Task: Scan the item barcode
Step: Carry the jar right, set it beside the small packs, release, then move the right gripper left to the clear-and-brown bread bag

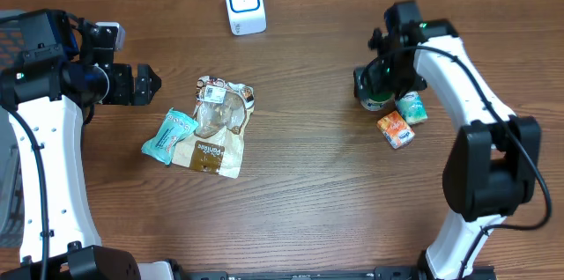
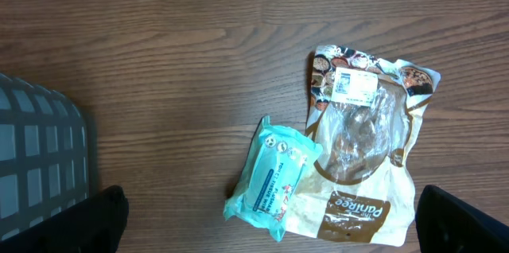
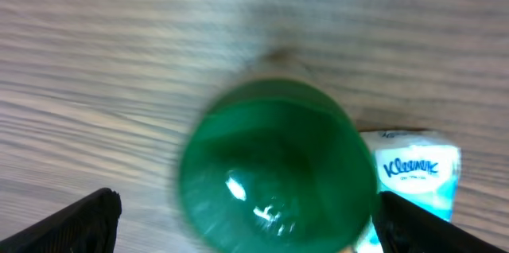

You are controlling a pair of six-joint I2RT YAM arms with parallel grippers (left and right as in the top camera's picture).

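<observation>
Eyes on the right tool [image 3: 246,205]: spread wide, one finger on either side of the glossy green round-topped container [image 3: 277,165], straddling it rather than clamping it. Sits straight beneath the tool on the brown wooden bench [image 3: 119,38], blurred in the wrist view, so no telling the label or where the barcode lies.

Looks rigid, smooth and curved, so probably slick under the pads and light enough for one tool. Best taken low across the widest part of the round body, squeezing squarely so it cannot squirt sideways, and leaving the printed side uncovered.

Just beside one finger of the tool, a small white-and-teal tissue pack [image 3: 413,169], close enough to get nudged. A little beyond that, a small orange carton [image 1: 396,128]. Well away from the tool, across the bench, the white box-shaped scanner with a blue-ringed face [image 1: 244,3].

Over to the left tool [image 1: 152,80]: also spread apart, holding nothing, with a crinkly brown-and-white bag with a clear window [image 2: 362,149] and a teal soft packet [image 2: 274,169] lying ahead of it.
</observation>
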